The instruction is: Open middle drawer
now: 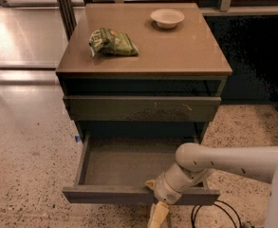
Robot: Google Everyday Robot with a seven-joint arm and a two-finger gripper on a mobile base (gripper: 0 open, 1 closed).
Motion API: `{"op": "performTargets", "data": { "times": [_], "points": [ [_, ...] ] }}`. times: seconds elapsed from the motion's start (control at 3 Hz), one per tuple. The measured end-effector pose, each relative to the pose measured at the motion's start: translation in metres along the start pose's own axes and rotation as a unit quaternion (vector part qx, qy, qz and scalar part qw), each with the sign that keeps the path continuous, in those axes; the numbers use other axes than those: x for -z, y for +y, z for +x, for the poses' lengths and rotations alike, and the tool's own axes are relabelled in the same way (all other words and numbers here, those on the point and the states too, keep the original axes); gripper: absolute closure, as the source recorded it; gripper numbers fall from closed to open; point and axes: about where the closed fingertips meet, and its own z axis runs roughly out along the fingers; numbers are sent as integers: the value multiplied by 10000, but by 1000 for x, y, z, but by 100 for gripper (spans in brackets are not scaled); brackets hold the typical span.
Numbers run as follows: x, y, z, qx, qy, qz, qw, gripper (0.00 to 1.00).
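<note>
The middle drawer is pulled far out of the brown cabinet. It shows a bare grey-brown tray floor and a flat dark grey front panel. A small blue tag sits at its left end. My gripper is at the top edge of that front panel, right of its middle. The white arm reaches in from the right. Part of the gripper hangs down in front of the panel.
Above is a closed dark drawer front with pale scratch marks. On the cabinet top lie a green snack bag and a white bowl. A black cable lies on the speckled floor under the arm.
</note>
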Motion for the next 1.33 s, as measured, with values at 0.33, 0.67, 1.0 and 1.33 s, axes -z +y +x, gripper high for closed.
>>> {"op": "performTargets", "data": {
  "times": [0.33, 0.67, 1.0, 1.33],
  "points": [
    [0, 0, 0, 0, -1, -1, 10000, 0],
    [-10, 8, 7, -132, -11, -96, 9999, 0],
    [-8, 9, 6, -133, -11, -96, 9999, 0],
    [-8, 24, 8, -322, -57, -159, 9993, 0]
  ]
}}
